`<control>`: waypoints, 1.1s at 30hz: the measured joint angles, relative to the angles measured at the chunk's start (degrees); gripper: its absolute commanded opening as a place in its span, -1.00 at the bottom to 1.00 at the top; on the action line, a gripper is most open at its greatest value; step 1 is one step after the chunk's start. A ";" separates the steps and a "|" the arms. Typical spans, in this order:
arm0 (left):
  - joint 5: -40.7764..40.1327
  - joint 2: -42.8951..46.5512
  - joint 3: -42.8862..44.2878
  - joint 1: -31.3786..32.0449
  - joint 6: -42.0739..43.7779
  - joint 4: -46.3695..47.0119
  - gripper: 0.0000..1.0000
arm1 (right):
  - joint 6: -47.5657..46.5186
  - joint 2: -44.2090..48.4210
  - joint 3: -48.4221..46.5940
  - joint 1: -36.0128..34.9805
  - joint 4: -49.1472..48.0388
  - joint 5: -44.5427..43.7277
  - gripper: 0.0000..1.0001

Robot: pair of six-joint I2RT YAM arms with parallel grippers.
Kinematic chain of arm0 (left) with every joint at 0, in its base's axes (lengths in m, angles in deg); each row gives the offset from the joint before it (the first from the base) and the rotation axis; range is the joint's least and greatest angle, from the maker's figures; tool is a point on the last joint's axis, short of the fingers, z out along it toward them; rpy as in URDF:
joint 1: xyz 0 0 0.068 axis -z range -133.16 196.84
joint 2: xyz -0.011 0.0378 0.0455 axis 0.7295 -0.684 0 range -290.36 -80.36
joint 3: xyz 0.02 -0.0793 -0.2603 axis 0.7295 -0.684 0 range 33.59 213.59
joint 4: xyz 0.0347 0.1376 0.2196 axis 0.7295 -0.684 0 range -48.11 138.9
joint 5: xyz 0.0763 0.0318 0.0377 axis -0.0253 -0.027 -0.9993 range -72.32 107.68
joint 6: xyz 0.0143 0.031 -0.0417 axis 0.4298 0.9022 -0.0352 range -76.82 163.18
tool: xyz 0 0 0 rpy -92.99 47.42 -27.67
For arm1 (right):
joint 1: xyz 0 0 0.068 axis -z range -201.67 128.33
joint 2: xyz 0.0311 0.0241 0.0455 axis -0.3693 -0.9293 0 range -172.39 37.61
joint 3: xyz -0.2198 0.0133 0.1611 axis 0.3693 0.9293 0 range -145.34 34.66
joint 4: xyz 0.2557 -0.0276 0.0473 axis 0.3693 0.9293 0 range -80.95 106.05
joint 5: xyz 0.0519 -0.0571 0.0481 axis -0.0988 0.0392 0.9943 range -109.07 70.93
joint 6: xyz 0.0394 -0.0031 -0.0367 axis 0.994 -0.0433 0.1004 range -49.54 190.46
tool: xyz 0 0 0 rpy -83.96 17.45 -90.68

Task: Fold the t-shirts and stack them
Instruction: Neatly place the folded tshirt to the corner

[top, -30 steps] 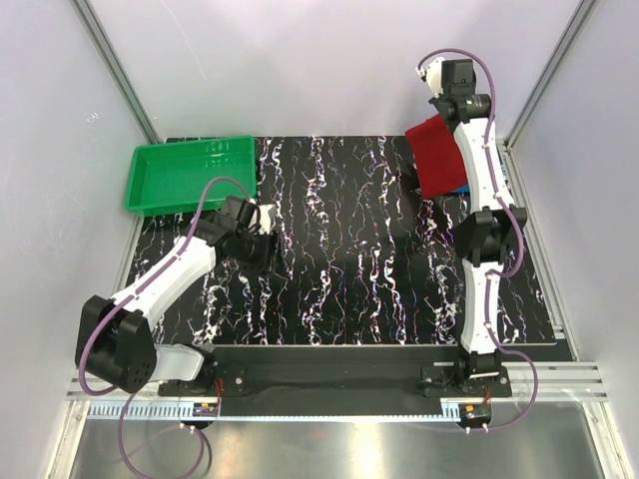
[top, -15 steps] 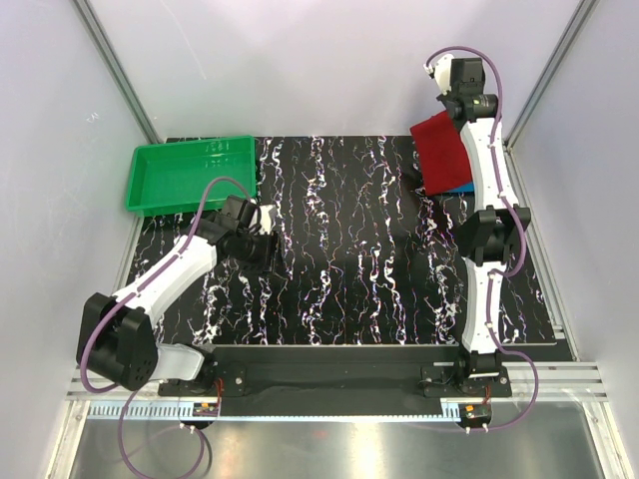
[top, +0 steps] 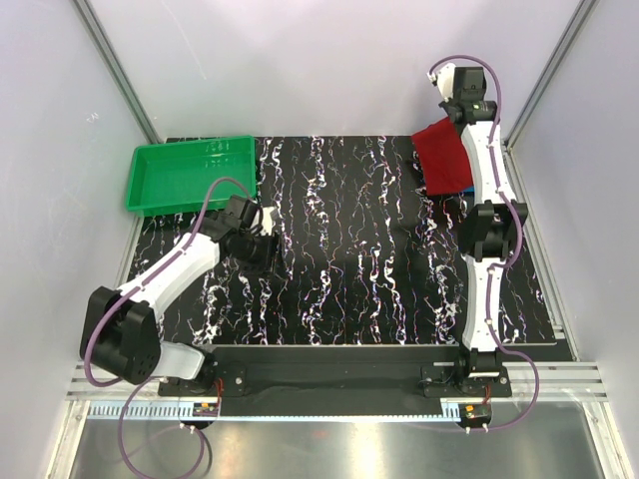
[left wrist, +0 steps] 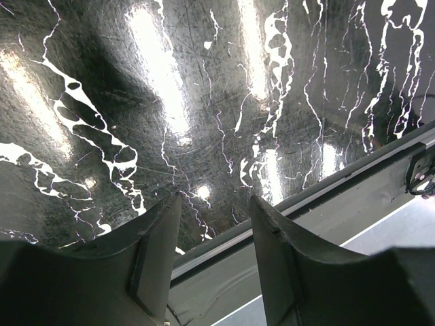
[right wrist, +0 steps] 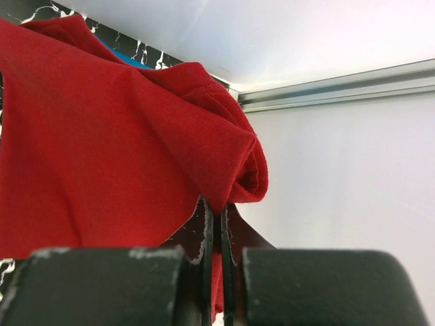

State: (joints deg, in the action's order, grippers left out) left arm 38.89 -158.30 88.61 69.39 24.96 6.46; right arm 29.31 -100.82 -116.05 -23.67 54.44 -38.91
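One red t-shirt point(top: 442, 160); tray point(top: 185, 182) lettering illegible.

Open table point(top: 349, 249) lies between the green tray point(top: 185, 180) and the red t-shirt point(top: 441, 160).

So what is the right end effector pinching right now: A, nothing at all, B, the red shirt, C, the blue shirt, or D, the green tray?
B: in the right wrist view the right end effector is shut on a fold of the red shirt.
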 measured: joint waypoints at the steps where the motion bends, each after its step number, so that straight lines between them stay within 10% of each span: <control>1: 0.00 -0.17 0.02 0.00 0.04 -0.04 -0.01 | 0.00 -0.39 0.07 0.20 -0.37 0.07 -1.00; 17: -0.48 -5.09 1.60 -0.02 1.01 -1.46 -0.02 | -0.20 -7.21 0.79 5.62 -9.20 4.07 -1.00; 22: -1.73 -5.60 2.78 -0.02 1.38 -2.89 -0.02 | -2.12 -11.08 2.95 7.54 -19.43 2.45 0.99; 33: -5.44 4.17 3.80 0.07 -2.86 -9.49 -0.03 | 3.28 -12.74 4.79 9.18 -25.29 1.51 0.99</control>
State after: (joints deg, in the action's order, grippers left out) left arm 33.45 -154.12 92.42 69.45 22.10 -3.03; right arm 32.59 -113.56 -111.26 -14.49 29.15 -37.40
